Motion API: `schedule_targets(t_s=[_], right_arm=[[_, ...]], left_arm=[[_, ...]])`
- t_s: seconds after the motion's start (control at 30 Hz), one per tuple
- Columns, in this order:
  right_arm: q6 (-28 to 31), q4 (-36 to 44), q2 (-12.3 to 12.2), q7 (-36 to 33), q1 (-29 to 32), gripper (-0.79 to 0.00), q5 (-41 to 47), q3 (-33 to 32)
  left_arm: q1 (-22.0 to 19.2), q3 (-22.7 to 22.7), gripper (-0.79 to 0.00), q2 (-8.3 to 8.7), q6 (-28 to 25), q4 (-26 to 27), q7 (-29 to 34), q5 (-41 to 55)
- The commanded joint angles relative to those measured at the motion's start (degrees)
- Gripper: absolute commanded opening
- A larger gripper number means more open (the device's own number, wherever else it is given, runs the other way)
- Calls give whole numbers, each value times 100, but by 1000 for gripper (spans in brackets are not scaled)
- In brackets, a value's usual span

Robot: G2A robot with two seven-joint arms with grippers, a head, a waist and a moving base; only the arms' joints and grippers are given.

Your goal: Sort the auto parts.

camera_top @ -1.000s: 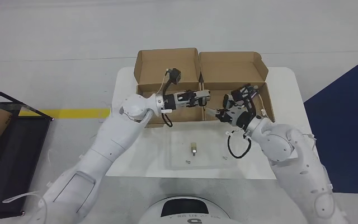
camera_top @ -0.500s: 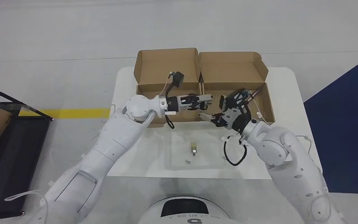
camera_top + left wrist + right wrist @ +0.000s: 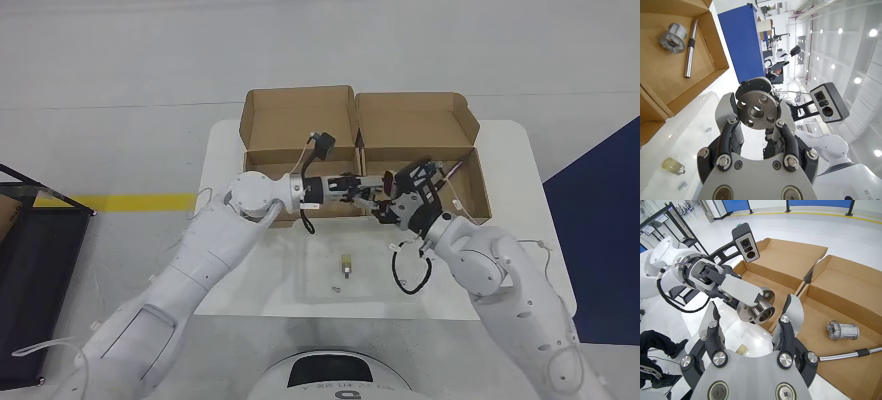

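Note:
A steel flange with a hub is held by its rim in my shut left gripper, just off the front edge of the two cardboard boxes. In the right wrist view the flange's hub points between the spread fingers of my open right gripper, which faces the left one at close range without touching the part. From above, the left gripper and the right gripper meet in front of the seam between the boxes.
The right box holds a ribbed metal cylinder and a steel rod. The left box has a bare floor. On the white table lie a small yellowish part and loose bolts.
The right gripper has swung left towards the left gripper. The left gripper has moved only a little, and the hub now points towards the gap between the right fingers.

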State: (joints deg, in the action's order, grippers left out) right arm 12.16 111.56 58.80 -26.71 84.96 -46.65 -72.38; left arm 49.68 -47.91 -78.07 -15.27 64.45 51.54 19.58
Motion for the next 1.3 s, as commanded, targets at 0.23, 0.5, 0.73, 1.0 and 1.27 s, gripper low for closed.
schedule_targets(t_s=[0.23,0.5,0.73,1.0,1.27], right_arm=[[-118,-3,26,11,-14,-533,-81,21],[-57,-4,34,-45,-1,-785,-62,-25],[50,-14,36,-104,10,-785,10,-91],[154,-35,38,-132,13,-785,96,-166],[223,-15,36,-135,70,-785,93,-242]], left_arm=[[-3,-24,-785,-19,-37,-74,30,-7],[0,-88,-785,-24,-101,-88,102,42],[19,-143,-785,-31,-141,-75,189,161],[17,-168,-397,-46,-173,-113,334,277],[26,-193,0,-60,-192,-121,363,332]])
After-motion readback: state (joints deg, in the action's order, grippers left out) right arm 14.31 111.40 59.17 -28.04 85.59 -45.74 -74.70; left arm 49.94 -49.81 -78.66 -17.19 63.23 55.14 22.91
